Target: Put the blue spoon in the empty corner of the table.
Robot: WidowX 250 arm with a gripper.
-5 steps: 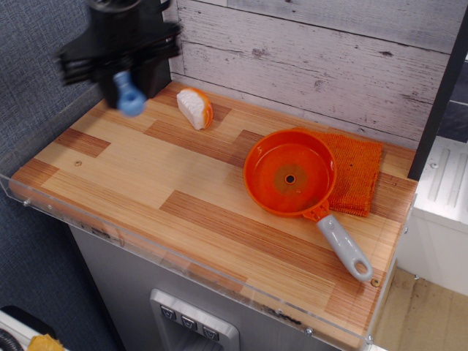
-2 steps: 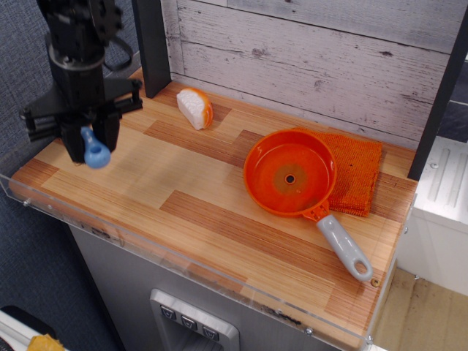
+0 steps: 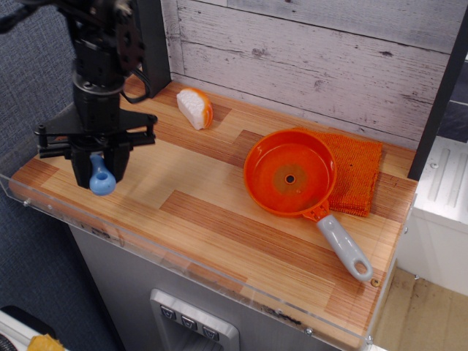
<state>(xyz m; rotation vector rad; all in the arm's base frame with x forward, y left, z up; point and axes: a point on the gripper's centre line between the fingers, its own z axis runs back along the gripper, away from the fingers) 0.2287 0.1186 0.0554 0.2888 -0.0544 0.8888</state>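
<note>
My gripper (image 3: 98,170) points down at a slight tilt over the front left part of the table (image 3: 219,219). It is shut on the blue spoon (image 3: 101,180); only the chunky light-blue handle end shows below the jaws, and the grey bowl is hidden inside the gripper. The spoon hangs low over the bare wood-plank corner (image 3: 44,175) at the front left; I cannot tell whether it touches the wood. The gripper's body hides the part of the corner behind it.
An orange pan (image 3: 290,173) with a grey handle (image 3: 345,247) lies right of centre, partly on an orange cloth (image 3: 356,172). A white and orange sponge-like piece (image 3: 194,108) sits at the back. A clear acrylic rim (image 3: 146,245) edges the front.
The gripper has carried the blue spoon from the back left corner forward and down, then slightly right, to hang low over the front left corner.
</note>
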